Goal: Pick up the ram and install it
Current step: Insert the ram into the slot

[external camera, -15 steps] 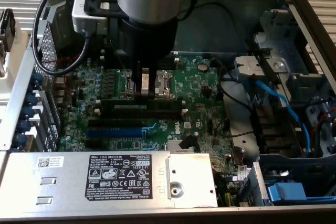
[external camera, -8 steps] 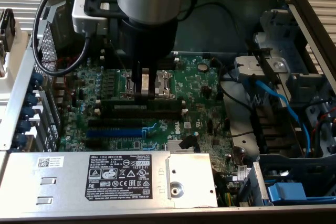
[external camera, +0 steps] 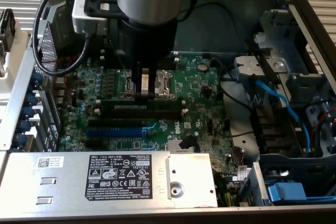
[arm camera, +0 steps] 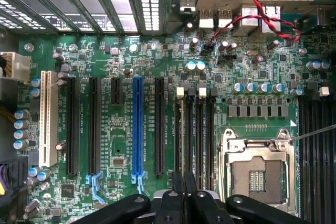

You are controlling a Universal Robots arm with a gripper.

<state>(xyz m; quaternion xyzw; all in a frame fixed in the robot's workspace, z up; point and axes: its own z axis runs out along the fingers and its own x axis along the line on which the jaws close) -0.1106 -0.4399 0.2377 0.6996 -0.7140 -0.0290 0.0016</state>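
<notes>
The ram (external camera: 115, 100) shows in the exterior view as a long dark stick lying level along the black memory slots (external camera: 157, 112) in the middle of the green motherboard (external camera: 202, 103). My gripper (external camera: 144, 96) reaches straight down and is shut on the stick's middle. Seen from the wrist, the fingers (arm camera: 185, 184) sit pressed together right over the memory slots (arm camera: 202, 135) with their white end clips. The stick is edge-on there and hard to separate from the slot under it. Whether it is seated in the slot I cannot tell.
An open processor socket (arm camera: 261, 169) lies beside the memory slots. The blue slot (arm camera: 137, 129) and black expansion slots (arm camera: 94, 124) sit on the other side. A metal cover with a label (external camera: 121, 177) spans the near edge. Blue cables (external camera: 278, 103) and drive bays fill the exterior view's right.
</notes>
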